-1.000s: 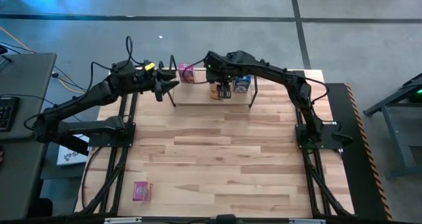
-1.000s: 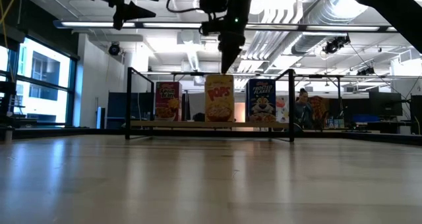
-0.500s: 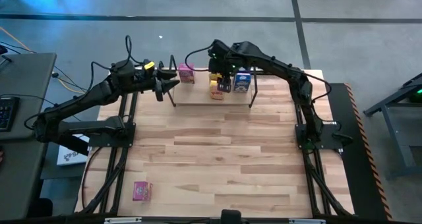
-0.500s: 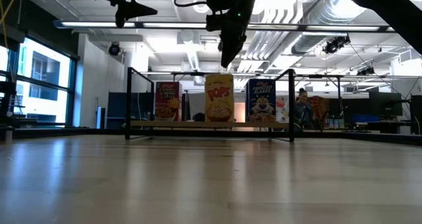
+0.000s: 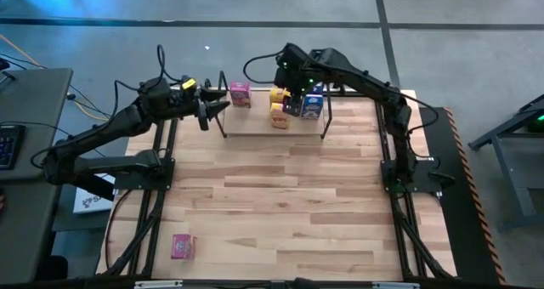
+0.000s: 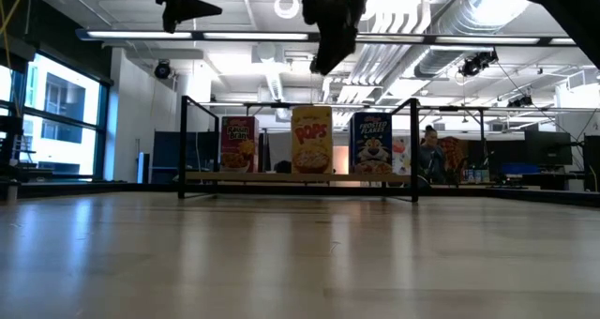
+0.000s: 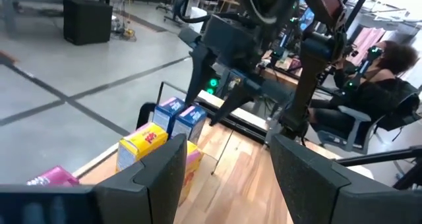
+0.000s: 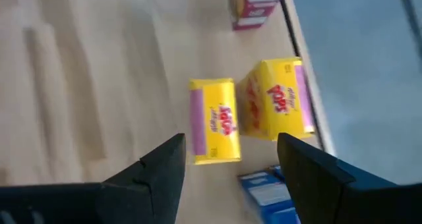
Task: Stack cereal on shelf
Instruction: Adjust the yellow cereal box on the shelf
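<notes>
right hand (image 6: 330, 64) raised, open, above shelf (image 6: 300, 177)

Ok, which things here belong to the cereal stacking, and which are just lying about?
Job: shelf; on it pink box, yellow boxes, blue boxes; spare pink box on the table; right gripper above them; left gripper beside the shelf.
Lying about: keyboard on side desk.

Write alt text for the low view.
Three cereal boxes stand upright in a row on the shelf: a pink box, a yellow box and a blue box. The right gripper hangs open above the yellow box, not touching it.
</notes>
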Robot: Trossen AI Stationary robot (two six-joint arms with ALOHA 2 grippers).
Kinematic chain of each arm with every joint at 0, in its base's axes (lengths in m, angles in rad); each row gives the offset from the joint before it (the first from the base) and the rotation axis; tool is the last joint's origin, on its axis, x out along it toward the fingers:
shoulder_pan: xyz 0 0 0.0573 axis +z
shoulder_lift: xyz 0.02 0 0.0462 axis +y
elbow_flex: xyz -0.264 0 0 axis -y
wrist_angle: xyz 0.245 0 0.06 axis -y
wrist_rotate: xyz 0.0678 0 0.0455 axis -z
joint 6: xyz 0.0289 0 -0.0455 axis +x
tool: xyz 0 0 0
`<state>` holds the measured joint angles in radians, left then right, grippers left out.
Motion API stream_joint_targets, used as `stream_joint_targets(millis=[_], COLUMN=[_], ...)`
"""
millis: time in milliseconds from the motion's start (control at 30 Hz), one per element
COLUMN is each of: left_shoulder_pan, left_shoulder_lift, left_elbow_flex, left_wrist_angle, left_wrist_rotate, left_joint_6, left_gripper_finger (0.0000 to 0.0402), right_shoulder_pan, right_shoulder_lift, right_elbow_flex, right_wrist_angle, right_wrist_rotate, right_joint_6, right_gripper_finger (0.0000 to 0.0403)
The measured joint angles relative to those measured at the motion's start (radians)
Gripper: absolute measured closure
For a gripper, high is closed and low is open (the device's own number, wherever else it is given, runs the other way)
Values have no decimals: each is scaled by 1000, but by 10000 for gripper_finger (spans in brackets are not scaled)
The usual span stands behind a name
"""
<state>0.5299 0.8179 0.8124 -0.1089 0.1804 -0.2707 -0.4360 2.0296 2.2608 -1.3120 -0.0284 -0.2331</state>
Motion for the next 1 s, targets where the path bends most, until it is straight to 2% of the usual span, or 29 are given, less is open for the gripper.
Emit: stream_joint_targets(millis=[133,267,433,533,633,733,867,1000], left_shoulder_pan=[0,0,0,0,0,0,0,0], left_shoulder_lift=[-13,-24,-24,-24,-24,-24,-24,-24], left_elbow_flex=[0,0,0,0,0,0,0,0], left_wrist_angle=[0,1,0,1,1,1,1,2], left_wrist_rotate=[1,1,1,-4,-23,-52,-64,-64], left_joint_6=[24,39,40,40,63,74,74,73], left_gripper_finger=[193,193,193,193,193,193,193,193], right_shoulder_pan=[32,101,181,220,251,269,276,274], right_shoulder_lift=[-17,-34,-162,-272,-359,-384,-377,-350], right_elbow_flex=[-32,-143,-411,-623,-799,-913,-986,-996], right_wrist_angle=[26,53,200,379,585,726,864,859], right_wrist_rotate=[-51,22,75,96,140,219,336,429], right_joint_6=[62,81,161,253,376,476,590,644], right_gripper_finger=[200,245,346,394,385,395,399,402])
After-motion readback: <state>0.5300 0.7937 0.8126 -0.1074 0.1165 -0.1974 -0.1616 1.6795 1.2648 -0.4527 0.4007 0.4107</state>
